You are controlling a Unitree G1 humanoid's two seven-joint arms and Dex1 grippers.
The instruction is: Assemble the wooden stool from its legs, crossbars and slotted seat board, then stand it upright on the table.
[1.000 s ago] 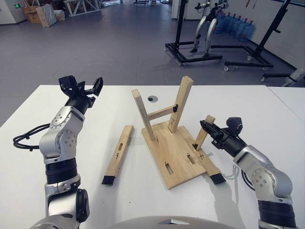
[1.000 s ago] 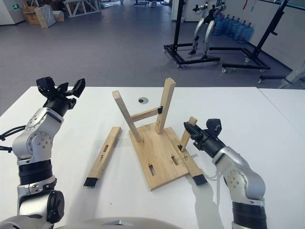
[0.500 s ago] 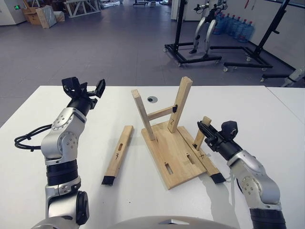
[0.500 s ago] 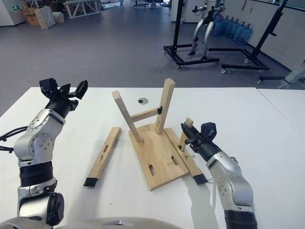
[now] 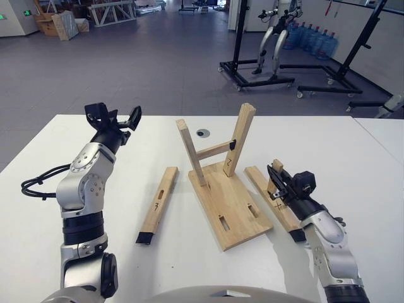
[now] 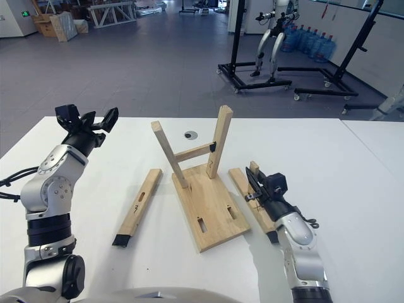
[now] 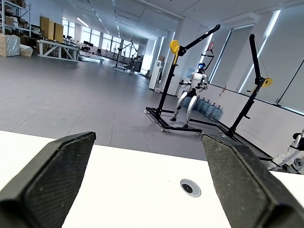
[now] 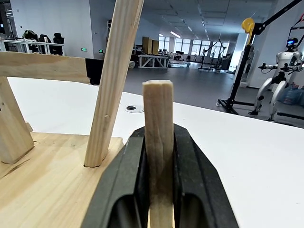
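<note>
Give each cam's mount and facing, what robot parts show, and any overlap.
Left eye view: head camera, facing forward and down over the table; both arms, left gripper open, right gripper shut on a wooden piece.
Right eye view: same head, same scene and arms, seat board with two upright legs.
Left wrist view: left wrist, looking between its fingers across the table toward a black stand.
Right wrist view: right wrist, looking past its fingers and the clamped piece at the upright legs.
Shared: both wrist views catch the table's grommet.
</note>
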